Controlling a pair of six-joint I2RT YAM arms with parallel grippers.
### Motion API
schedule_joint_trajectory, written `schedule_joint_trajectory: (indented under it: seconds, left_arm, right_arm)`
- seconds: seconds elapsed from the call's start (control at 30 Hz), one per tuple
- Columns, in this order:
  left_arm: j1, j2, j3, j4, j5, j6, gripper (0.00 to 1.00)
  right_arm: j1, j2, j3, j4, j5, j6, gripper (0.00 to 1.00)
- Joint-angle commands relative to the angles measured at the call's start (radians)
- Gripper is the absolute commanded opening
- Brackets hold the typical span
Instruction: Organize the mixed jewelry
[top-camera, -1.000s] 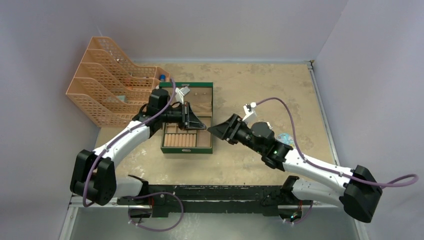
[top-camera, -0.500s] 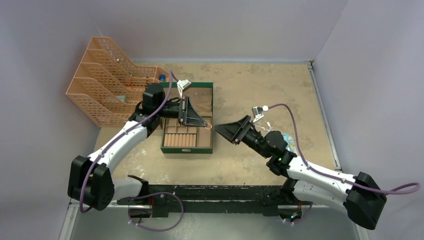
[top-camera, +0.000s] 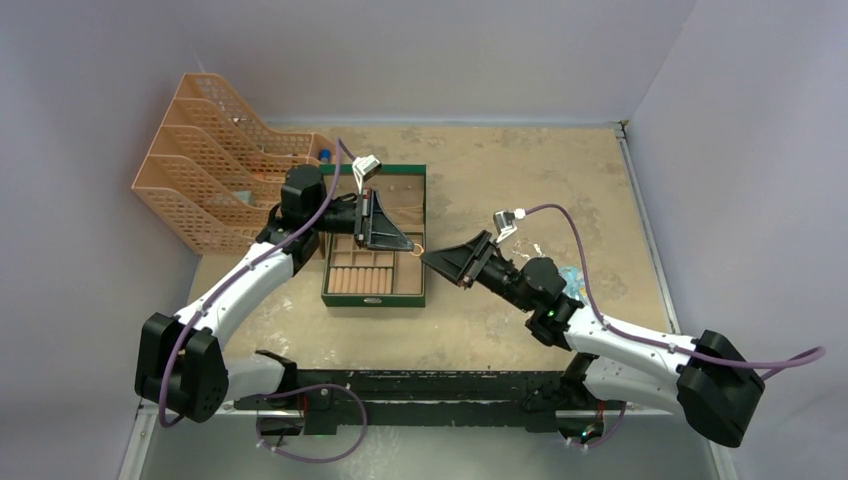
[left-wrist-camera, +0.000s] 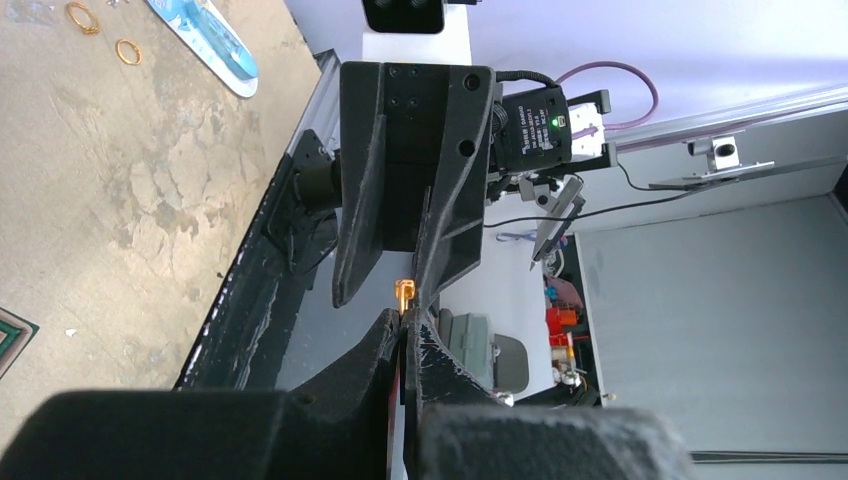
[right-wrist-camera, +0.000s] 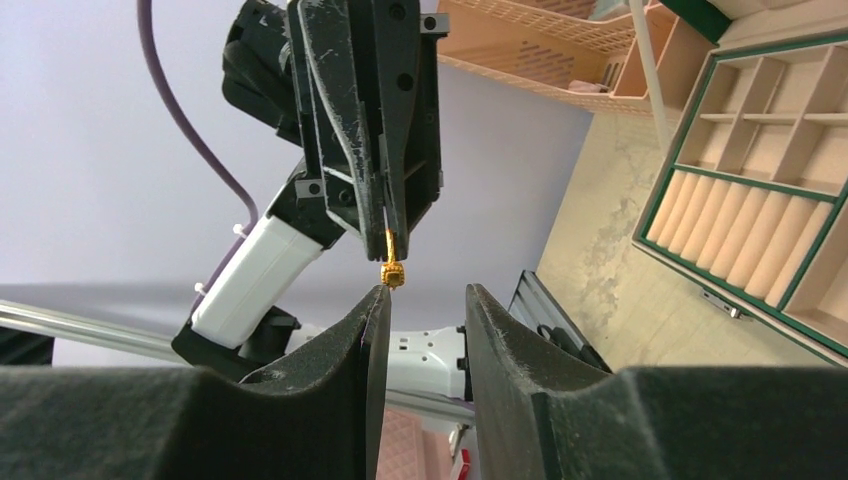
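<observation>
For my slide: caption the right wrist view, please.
Left end effector holds a gold ring before the open right end effector.

No wording can be made out. Small white print is seen on a black module (left-wrist-camera: 540, 135) with a green light, too fine to be read, and only blurred markings are borne by the light-blue packet (left-wrist-camera: 205, 40).

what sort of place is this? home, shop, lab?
Probably a robotics lab cell: plain walls box in the table, a black mounting rail runs along its near edge, props are staged: green box, orange rack.
</observation>
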Motion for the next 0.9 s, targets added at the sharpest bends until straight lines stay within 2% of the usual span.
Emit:
schedule_joint_trajectory:
  seconds: [0.0,0.37,0.87]
  left_arm:
    - [-0.003,-0.025,-0.006,0.066,0.020,-0.020,0.00]
    - [-0.003,-0.026,-0.018,0.072,0.017,-0.030,0.00]
    - [-0.003,-0.028,-0.035,0.082,0.019,-0.035,0.00]
  right_arm:
    - [-0.001,-0.010,0.034,0.114,-0.017,0.009,0.37]
    - [-0.001,0.001,0.036,0.144,-0.008,0.005,0.40]
    - [-0.001,0.028,0.037,0.162,0.010,0.019,0.28]
